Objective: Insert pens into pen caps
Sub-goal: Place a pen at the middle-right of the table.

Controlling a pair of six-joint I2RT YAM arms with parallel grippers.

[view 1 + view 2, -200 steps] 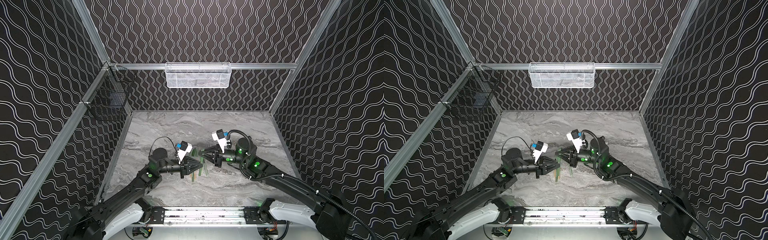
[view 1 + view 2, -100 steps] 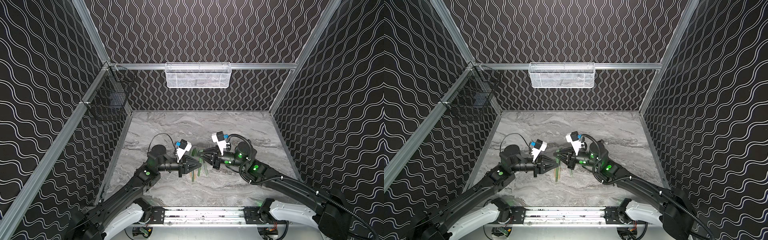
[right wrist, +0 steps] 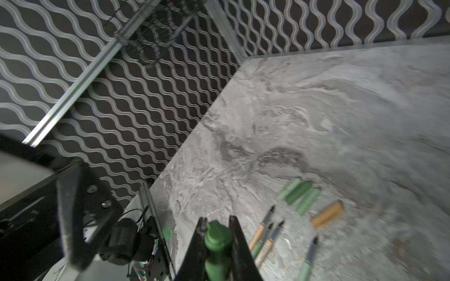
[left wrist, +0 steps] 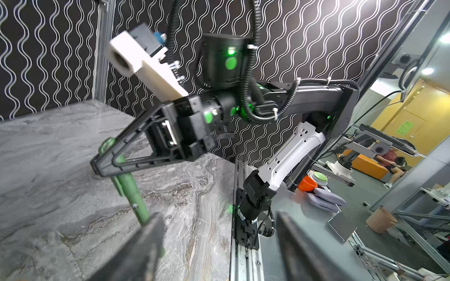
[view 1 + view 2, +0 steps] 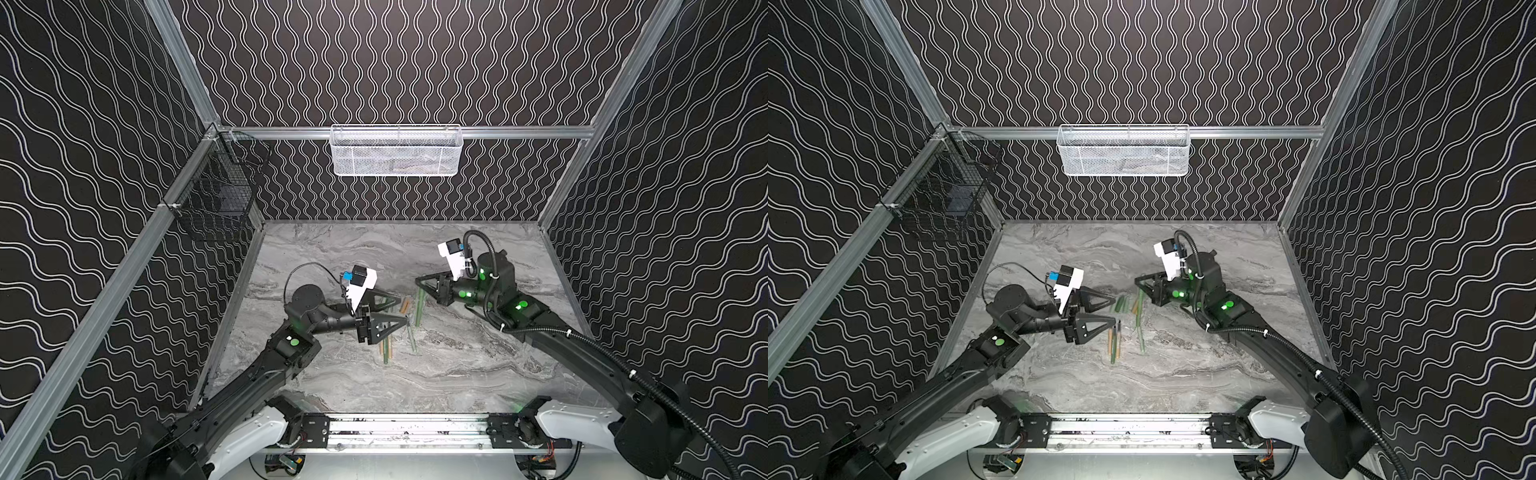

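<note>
Our right tool [image 5: 417, 281] is clenched on a dark green pen [image 4: 129, 187], cap seemingly on, held tilted over the desk [image 3: 316, 109]. The left tool [image 5: 403, 308] is released, wide and empty, so the right alone carries it. Four pens [image 3: 267, 239] and four caps [image 3: 298, 193] lie grouped below, near both arms.

My left pincer [image 5: 1114, 310] stands wide open with nothing between its fingers. Below its tips lie green pen caps [image 5: 1120, 304], and off one fingertip three pens [image 5: 1113, 340] lie side by side on the marble table [image 5: 1183, 365]. My right pincer [image 5: 1137, 283] faces the left one, closed on a dark green pen [image 5: 1139, 313] that hangs from its tips.
</note>
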